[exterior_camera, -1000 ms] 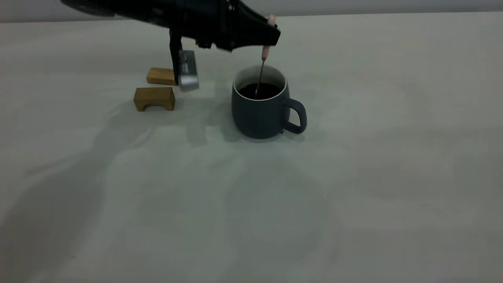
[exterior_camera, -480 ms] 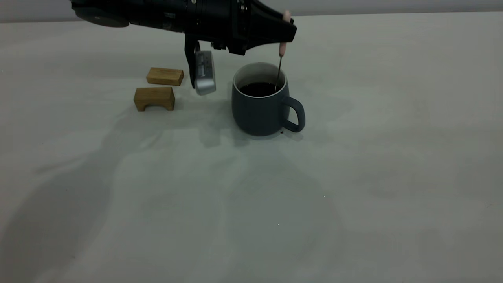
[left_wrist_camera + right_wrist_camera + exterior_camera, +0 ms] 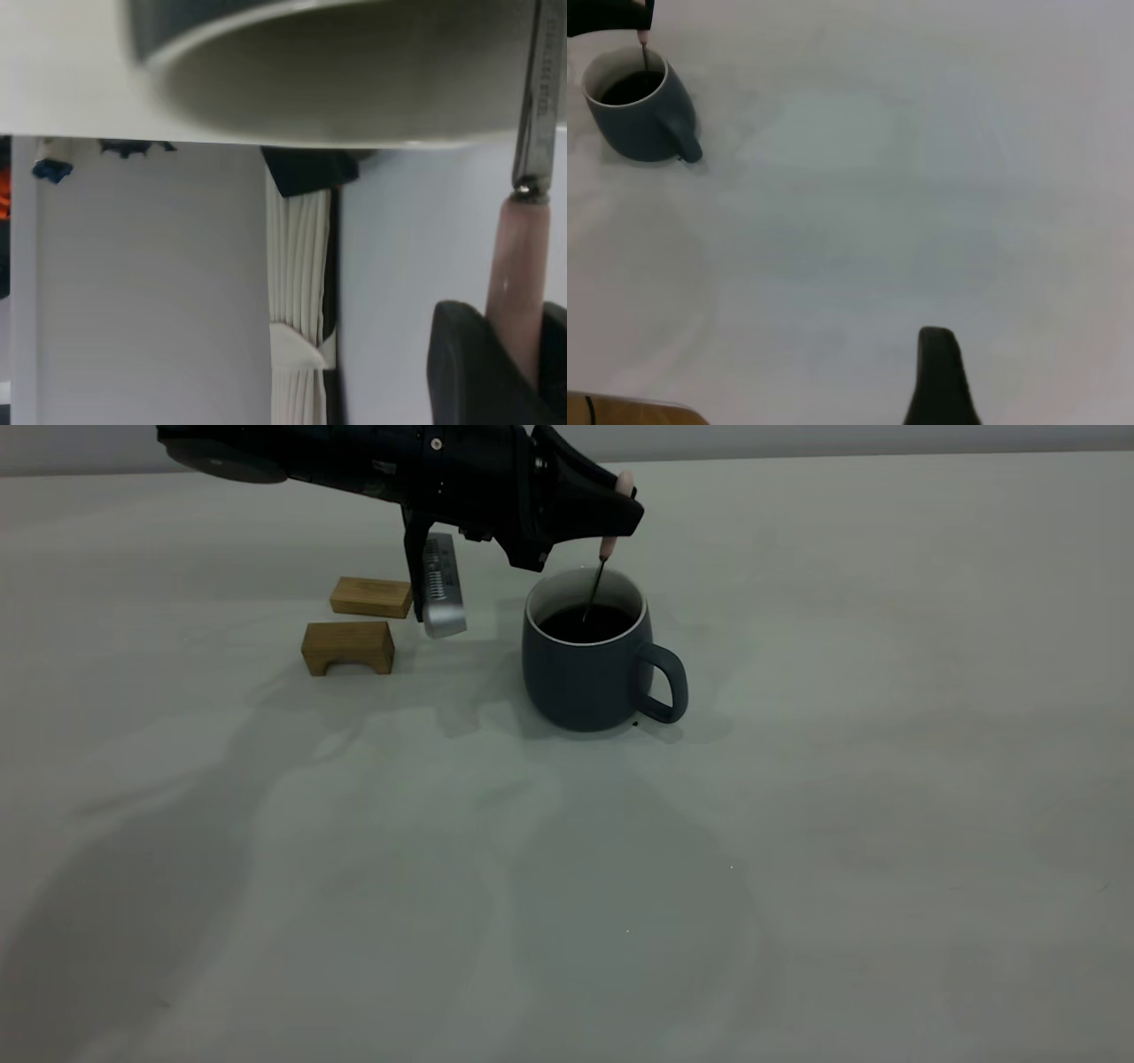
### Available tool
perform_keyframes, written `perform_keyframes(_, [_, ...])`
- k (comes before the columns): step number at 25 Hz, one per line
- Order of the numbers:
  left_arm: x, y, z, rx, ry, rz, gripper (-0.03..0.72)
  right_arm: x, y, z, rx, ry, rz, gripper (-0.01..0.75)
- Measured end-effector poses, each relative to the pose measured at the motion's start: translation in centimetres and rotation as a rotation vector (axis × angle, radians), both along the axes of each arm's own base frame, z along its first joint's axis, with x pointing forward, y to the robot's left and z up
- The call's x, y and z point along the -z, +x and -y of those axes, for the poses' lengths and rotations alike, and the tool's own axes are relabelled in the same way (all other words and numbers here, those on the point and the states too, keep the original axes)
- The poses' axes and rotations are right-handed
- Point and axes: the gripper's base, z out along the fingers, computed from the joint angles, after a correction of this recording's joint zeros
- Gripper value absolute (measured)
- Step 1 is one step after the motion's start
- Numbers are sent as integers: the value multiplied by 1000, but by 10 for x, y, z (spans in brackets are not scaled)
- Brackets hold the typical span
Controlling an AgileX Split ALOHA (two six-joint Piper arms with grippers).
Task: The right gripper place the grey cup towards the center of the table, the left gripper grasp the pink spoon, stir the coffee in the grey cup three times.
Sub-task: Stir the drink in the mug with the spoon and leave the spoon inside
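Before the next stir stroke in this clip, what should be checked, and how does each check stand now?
1. Left gripper shut on the pink spoon: ok.
2. Spoon tip reaches the coffee: ok.
3. Grey cup upright on the table: ok.
4. Right gripper well away from the cup: ok.
5. Wooden blocks clear of the cup: ok.
6. Stirs done so far: cannot tell.

Dim, soft shadows, blurred close-up
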Motion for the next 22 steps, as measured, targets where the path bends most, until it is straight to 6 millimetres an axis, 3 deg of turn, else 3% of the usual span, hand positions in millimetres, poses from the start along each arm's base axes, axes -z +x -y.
perform_keyframes(6, [-9, -7, 9, 48, -131, -80, 166, 0, 0, 0, 0, 0, 0, 591])
perform_keyframes(13, [0, -7, 6, -12, -52, -221, 166, 0, 0, 0, 0, 0, 0, 591])
perform_keyframes(17, [3, -3, 3, -62, 0, -194, 166, 0, 0, 0, 0, 0, 0, 591])
perform_keyframes(22, [1, 0, 3, -5, 35, -21, 166, 0, 0, 0, 0, 0, 0, 591])
